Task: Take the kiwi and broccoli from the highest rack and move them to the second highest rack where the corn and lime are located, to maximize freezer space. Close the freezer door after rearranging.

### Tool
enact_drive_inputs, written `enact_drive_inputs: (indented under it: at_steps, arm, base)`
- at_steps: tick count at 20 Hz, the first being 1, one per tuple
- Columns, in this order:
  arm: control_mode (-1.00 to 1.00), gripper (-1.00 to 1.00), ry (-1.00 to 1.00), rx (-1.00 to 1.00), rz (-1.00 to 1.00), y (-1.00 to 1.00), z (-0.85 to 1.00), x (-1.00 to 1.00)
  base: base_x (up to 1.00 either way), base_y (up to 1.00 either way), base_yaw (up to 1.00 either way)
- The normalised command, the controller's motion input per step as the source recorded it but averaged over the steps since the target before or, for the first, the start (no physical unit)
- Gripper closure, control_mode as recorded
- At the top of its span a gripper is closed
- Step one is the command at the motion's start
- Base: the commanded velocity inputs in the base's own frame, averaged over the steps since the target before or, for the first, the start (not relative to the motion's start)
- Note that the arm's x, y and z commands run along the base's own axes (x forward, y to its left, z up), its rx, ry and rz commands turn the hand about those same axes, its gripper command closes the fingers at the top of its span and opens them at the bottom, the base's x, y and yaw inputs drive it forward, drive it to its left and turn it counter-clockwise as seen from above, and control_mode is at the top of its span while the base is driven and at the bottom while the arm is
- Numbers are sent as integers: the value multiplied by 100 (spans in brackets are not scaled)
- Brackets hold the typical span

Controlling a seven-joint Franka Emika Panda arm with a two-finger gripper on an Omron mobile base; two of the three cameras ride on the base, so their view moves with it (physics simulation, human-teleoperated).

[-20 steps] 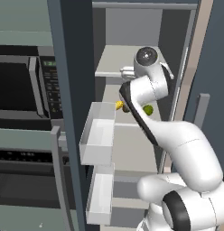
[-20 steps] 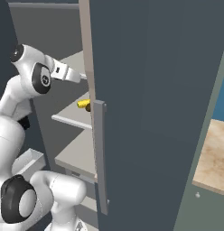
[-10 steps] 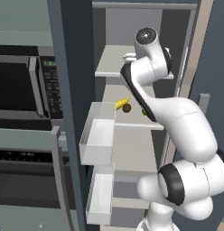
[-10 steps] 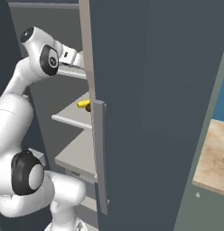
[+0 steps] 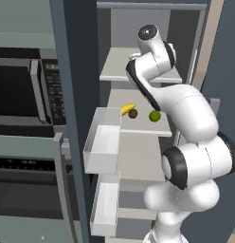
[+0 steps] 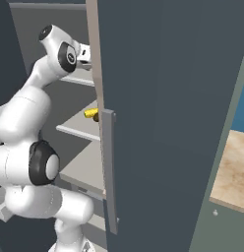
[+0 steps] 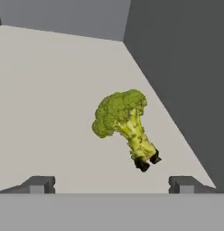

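The broccoli [image 7: 121, 121] lay on its side on the smooth, pale top rack [image 7: 50, 99], its bumpy green crown toward the back and its ridged yellow-green stalk pointing toward the gripper [image 7: 111, 184], near the dark grey side wall [image 7: 186, 76]. The gripper's 2 blocky fingertips [image 7: 39, 184] stood wide apart, touching nothing. On the second rack [image 5: 138, 105] sat a yellow corn cob [image 5: 127, 109], a round brown kiwi [image 5: 133, 114] and a glossy green lime [image 5: 154, 116].
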Motion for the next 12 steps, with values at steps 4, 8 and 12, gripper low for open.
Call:
enact_drive_inputs:
  at_steps: [4,8,12]
  arm:
    - [-100,-100,24,-15,0,-19,0,54]
    - [-100,-100,20,-8,0,-21,0,54]
    - [-100,-100,19,-5,0,-22,-2,50]
  base:
    - [0,0,0]
    - [0,0,0]
    - [0,0,0]
